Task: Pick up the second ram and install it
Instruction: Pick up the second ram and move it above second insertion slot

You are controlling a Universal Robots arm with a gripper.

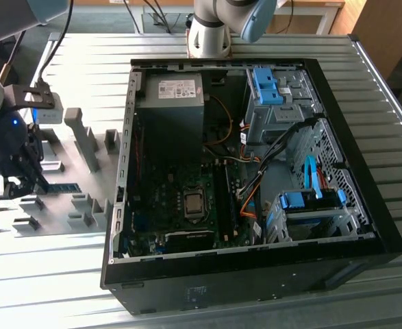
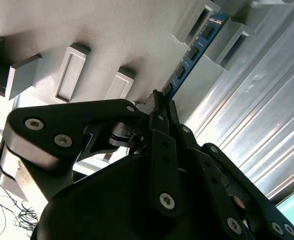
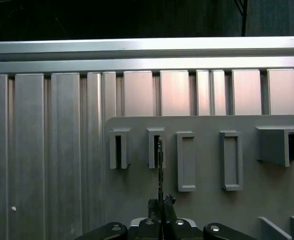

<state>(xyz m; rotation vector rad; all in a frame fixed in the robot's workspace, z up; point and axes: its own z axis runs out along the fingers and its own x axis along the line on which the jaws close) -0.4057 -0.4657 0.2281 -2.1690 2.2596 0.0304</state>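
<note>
Exterior view: noted gripper [image 1: 38, 181] down at grey fixture plate [image 1: 70, 223], well apart from computer case [image 1: 255, 288]. Second wrist view: found pinching near end of second ram [image 2: 194, 50], held on edge above slotted blocks [image 2: 234, 37]. First wrist view: seen edge-on, straight ahead of gripper.

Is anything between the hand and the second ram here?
Nothing visible: in both wrist views the hand is closed on one end of the second ram, whose far end is free above the gray holder.
</note>
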